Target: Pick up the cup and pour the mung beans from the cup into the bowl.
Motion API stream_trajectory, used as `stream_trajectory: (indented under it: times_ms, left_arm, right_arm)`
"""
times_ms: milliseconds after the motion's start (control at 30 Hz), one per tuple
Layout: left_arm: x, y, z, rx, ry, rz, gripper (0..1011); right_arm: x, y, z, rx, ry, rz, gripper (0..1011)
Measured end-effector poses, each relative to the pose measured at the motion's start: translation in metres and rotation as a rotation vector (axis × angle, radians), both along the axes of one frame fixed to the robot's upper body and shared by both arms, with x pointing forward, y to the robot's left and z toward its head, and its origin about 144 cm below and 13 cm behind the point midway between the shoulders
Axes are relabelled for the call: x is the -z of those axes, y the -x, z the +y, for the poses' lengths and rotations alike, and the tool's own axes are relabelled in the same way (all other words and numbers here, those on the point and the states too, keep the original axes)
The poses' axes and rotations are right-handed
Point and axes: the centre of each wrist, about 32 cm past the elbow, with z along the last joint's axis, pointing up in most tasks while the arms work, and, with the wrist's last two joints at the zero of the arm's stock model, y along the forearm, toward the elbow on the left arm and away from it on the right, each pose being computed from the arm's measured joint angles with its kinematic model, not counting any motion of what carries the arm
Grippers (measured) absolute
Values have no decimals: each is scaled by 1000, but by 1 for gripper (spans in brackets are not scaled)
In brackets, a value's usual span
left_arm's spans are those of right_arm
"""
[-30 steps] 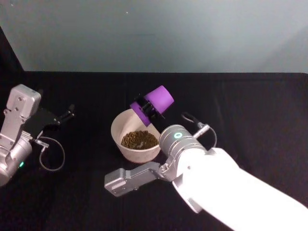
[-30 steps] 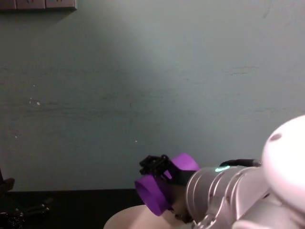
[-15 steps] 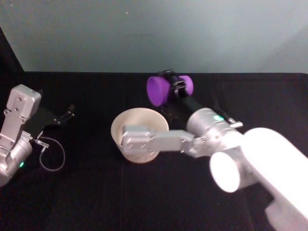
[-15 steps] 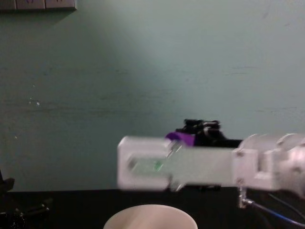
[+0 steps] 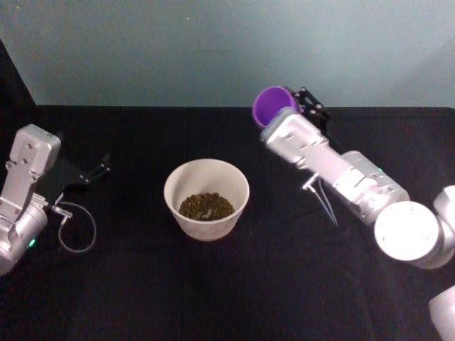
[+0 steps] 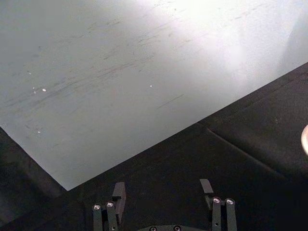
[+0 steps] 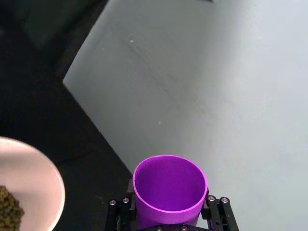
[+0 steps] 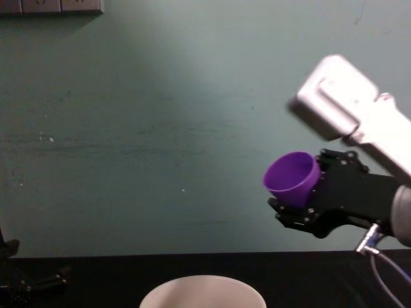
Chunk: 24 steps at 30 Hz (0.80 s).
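Purple little plastic cup sits tight in the right pincer, lifted far right of the wide round white bowl, likely because its brown-green beans already lie there; the left pincer rests open, far left.

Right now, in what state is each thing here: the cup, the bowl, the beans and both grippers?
cup: held in the air, right of the bowl, tilted, no beans visible inside.
bowl: upright, untouched, beans in it.
mung beans: lying in the bottom of the bowl.
right gripper: shut on the cup.
left gripper: open, holds nothing, parked at the left.
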Motion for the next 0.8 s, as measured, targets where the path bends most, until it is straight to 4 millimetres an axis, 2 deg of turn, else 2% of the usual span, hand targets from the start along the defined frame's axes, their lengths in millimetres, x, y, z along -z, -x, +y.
stream_trajectory:
  times_ms: [333, 467, 800]
  left_arm:
    - [0, 0, 0, 0, 0, 0, 1000]
    - [0, 0, 0, 0, 0, 0, 1000]
    - [0, 0, 0, 0, 0, 0, 1000]
  right_arm:
    - [16, -15, -29, -45, -306, 211, 731]
    - [24, -17, -35, -62, -362, 270, 731]
    - [64, -24, -52, -142, -481, 356, 731]
